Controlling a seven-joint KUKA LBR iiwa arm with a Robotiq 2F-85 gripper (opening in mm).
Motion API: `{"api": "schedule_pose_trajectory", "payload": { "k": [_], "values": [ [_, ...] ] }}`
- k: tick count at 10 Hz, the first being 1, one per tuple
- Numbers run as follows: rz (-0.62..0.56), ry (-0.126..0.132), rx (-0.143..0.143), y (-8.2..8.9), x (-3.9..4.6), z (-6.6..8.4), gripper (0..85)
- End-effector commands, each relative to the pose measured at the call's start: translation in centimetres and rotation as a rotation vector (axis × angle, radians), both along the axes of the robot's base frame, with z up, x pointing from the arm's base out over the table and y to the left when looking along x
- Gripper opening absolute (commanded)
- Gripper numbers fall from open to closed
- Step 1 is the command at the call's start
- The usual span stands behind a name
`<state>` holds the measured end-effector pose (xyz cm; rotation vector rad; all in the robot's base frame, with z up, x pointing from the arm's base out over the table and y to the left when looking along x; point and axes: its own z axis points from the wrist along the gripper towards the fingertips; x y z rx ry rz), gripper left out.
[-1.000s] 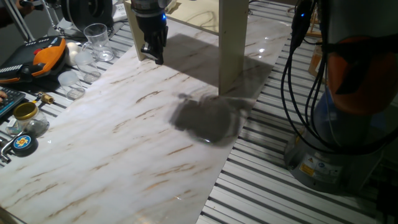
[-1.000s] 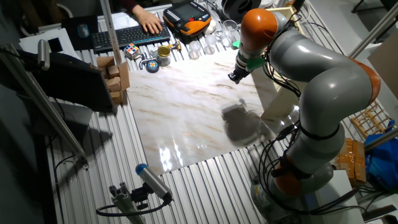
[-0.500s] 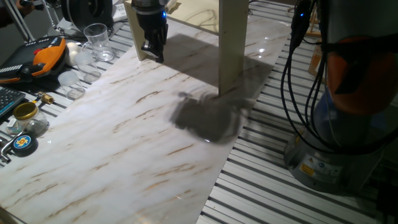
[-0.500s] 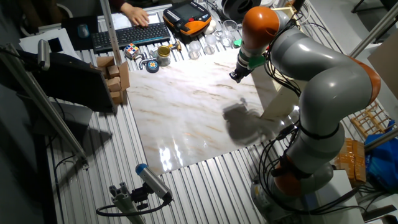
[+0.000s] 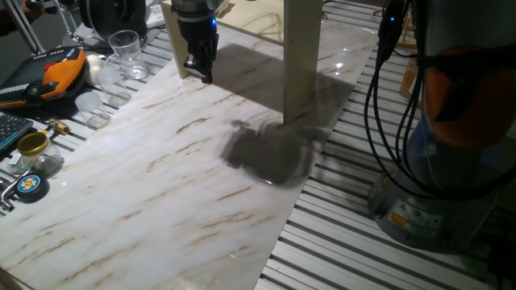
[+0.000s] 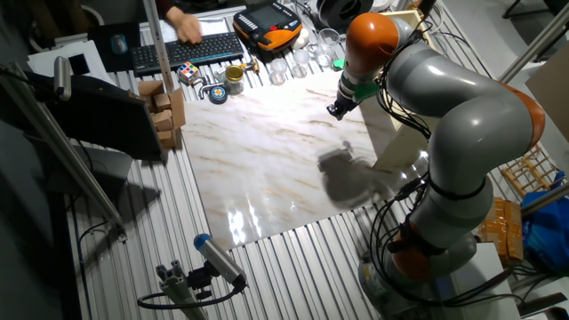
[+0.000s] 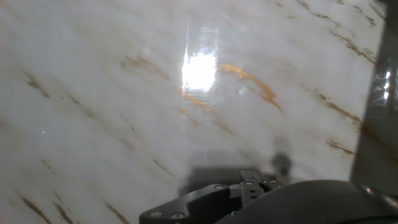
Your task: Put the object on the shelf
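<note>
So here's what we saw. The arm (image 6: 444, 98) reached from its base beside the worktop, bent over at the orange joint, with the wrist pointing down toward the marble worktop (image 5: 161, 185). The gripper (image 5: 200, 68) hung well above the surface near the worktop's far edge, right by the front of the shelf (image 5: 302, 56). From the other side it sat over the same end of the board (image 6: 336, 108).

The fingers were dark and close to the camera's limit. They looked fairly narrow, and they were closed, not pinching anything. The hand view didn't help: only the gripper body along the bottom edge, marble with tan veins and a big glare spot.

The object was the annoying part. We couldn't make it out in any view, so we can't say where it was, but the fingers didn't have it.

The shelf stood at the far end of the worktop, its broad pale legs resting on the marble, one leg just beside the gripper.

Off the worktop's left edge were a drinking glass (image 5: 125, 47), an orange pendant (image 5: 60, 68) and a brass-lidded jar (image 5: 34, 147). A person's hand (image 6: 185, 25) rested at a keyboard (image 6: 182, 51) beyond that.
</note>
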<state>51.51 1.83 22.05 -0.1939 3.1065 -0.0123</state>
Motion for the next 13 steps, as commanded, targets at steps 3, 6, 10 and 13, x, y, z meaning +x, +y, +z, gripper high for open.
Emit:
{"api": "schedule_pose_trajectory", "payload": {
  "k": [3, 6, 10, 13],
  "values": [
    [0.0, 0.001, 0.0, -0.02, 0.03, -0.12, 0.0],
    [-0.003, 0.003, 0.003, -0.01, 0.08, -0.16, 0.0],
    [-0.006, 0.006, 0.017, -0.05, 0.16, -0.36, 0.0],
    [0.005, 0.029, 0.038, -0.09, 0.24, -0.39, 0.0]
  ]
}}
